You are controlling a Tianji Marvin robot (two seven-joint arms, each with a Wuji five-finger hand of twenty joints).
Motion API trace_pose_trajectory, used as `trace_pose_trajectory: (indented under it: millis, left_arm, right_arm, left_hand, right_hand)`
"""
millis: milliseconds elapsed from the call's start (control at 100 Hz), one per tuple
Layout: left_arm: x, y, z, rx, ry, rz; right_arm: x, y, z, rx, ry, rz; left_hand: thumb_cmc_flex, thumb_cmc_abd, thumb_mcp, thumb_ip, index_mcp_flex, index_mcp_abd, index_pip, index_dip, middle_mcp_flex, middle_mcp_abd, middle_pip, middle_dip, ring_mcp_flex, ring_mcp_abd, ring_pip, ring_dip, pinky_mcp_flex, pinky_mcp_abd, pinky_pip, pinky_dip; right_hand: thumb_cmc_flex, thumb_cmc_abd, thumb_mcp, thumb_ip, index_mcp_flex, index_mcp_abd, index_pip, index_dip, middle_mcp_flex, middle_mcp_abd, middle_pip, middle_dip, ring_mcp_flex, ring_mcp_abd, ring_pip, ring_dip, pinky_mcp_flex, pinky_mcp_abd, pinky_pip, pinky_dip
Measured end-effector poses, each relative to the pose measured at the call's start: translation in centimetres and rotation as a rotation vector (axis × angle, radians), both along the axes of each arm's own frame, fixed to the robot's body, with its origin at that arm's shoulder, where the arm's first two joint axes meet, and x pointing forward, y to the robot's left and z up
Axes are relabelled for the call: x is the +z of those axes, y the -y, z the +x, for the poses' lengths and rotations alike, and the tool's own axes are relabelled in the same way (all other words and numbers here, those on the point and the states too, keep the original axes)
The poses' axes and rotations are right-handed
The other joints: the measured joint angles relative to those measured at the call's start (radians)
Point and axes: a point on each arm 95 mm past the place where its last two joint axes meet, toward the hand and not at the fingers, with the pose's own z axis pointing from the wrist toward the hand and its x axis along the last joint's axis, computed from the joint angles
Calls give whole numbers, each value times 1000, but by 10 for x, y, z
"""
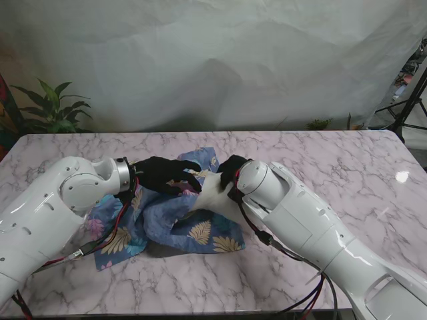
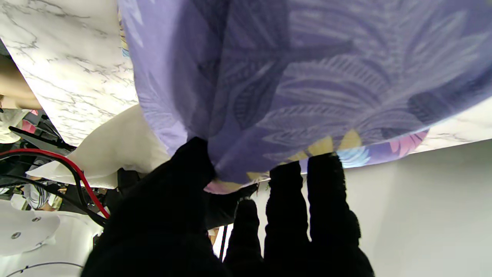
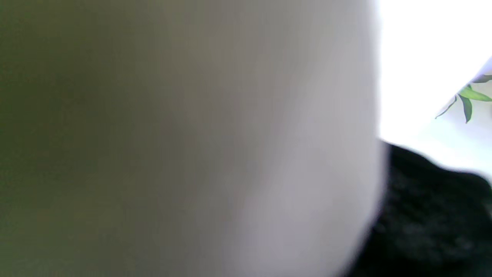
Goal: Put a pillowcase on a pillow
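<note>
Clearly the work was mid-stuffing: the blue flowered pillowcase (image 1: 167, 223) lay crumpled on the marble worktop (image 1: 347, 167) near its middle, and the white pillow (image 1: 215, 193) stuck out of the folds at about three o'clock from the cloth's centre, only part of it covered. The left hand (image 1: 167, 175) reached in from nine o'clock and rested on the upper layer of fabric; its wrist view showed the thumb and fingers (image 2: 323, 181) still open at the hem of the pillowcase (image 2: 307, 77), so it was about to grasp the pillowcase, with the pillow (image 2: 123, 150) just beside that hem. The right hand (image 1: 231, 170) sat against the pillow's far end at about one o'clock of it, mostly hidden behind its own wrist; its wrist view was filled by a blurred pale surface, probably the pillow (image 3: 230, 154), pressed close to the lens, and I could not tell whether those fingers were clenched or loose. To do this step well, I judged the left hand should keep the hem lifted and the mouth held wide while the right pushed the pillow toward nine o'clock, deep into the closed end. Soft cloth bunches easily, so short pushes, with the hem drawn over the pillow, would likely serve better than one long shove.
</note>
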Motion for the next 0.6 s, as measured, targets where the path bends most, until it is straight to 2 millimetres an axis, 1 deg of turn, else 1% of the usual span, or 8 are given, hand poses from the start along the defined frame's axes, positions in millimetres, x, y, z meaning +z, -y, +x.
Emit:
trace_pose_trajectory:
  millis: [40, 140, 220, 330, 390, 450, 510, 600]
  left_arm:
    - [-2, 1, 1, -5, -3, -1]
    - [-5, 4, 2, -5, -6, -20]
    - [-7, 5, 5, 7, 11, -59]
    - [-9, 7, 6, 21, 27, -76]
    - [-11, 6, 6, 48, 21, -89]
    - [-13, 6, 7, 100, 6, -118]
    - [-15, 5, 8, 148, -15, -163]
    - [-16, 5, 10, 198, 2, -233]
  right_arm:
    - [0, 0, 0, 0, -1, 0]
    - [-1, 0, -1, 2, -3, 2]
    - [-1, 0, -1, 4, -3, 4]
    - [-1, 1, -2, 4, -4, 6]
    - [-1, 1, -2, 4, -4, 7]
    - [-2, 1, -2, 5, -4, 9]
    - [-2, 0, -2, 8, -2, 11]
    - [-2, -1, -2, 12, 0, 12]
  left_hand:
    - [0, -5, -9, -5, 34, 1, 25, 3, 1, -5, 39, 16, 16, -11, 33, 38, 15, -10, 29, 0]
    - [77, 12, -173, -8, 117, 7, 110, 8, 38, -7, 166, 50, 55, -32, 126, 60, 46, -23, 102, 1]
    - [103, 13, -278, -9, 181, 14, 302, 34, 88, -4, 206, 67, 93, -43, 179, 62, 71, -24, 153, 1]
    - [104, 13, -278, -9, 180, 32, 450, 74, 136, 0, 246, 90, 120, -46, 197, 62, 104, -25, 178, 1]
    - [113, 13, -278, -13, 159, 55, 503, 87, 191, 33, 242, 92, 150, -41, 194, 46, 129, -24, 190, -1]
    - [130, 24, -280, -14, 114, 103, 572, 112, 309, 73, 232, 76, 196, -6, 146, 3, 163, 1, 191, -23]
    - [170, 49, -318, -15, 69, 151, 632, 131, 448, 73, 184, 76, 242, 7, 115, -40, 203, 12, 194, -50]
    - [179, 50, -340, -15, 44, 170, 674, 144, 586, 60, 161, 76, 290, 8, 89, -66, 246, 14, 204, -74]
  right_hand:
    - [0, 0, 0, 0, 0, 0, 0, 0, 0, 0, 0, 0, 0, 0, 0, 0, 0, 0, 0, 0]
    - [0, 0, 0, 0, 0, 0, 0, 0, 0, 0, 0, 0, 0, 0, 0, 0, 0, 0, 0, 0]
    - [0, 0, 0, 0, 0, 0, 0, 0, 0, 0, 0, 0, 0, 0, 0, 0, 0, 0, 0, 0]
    - [0, 0, 0, 0, 0, 0, 0, 0, 0, 0, 0, 0, 0, 0, 0, 0, 0, 0, 0, 0]
    - [0, 0, 0, 0, 0, 0, 0, 0, 0, 0, 0, 0, 0, 0, 0, 0, 0, 0, 0, 0]
    - [0, 0, 0, 0, -1, 0, 0, 0, 0, 0, 0, 0, 0, 0, 0, 0, 0, 0, 0, 0]
    - [0, 0, 0, 0, -1, 0, 0, 0, 0, 0, 0, 0, 0, 0, 0, 0, 0, 0, 0, 0]
    - [0, 0, 0, 0, -1, 0, 0, 0, 0, 0, 1, 0, 0, 0, 0, 0, 0, 0, 0, 0]
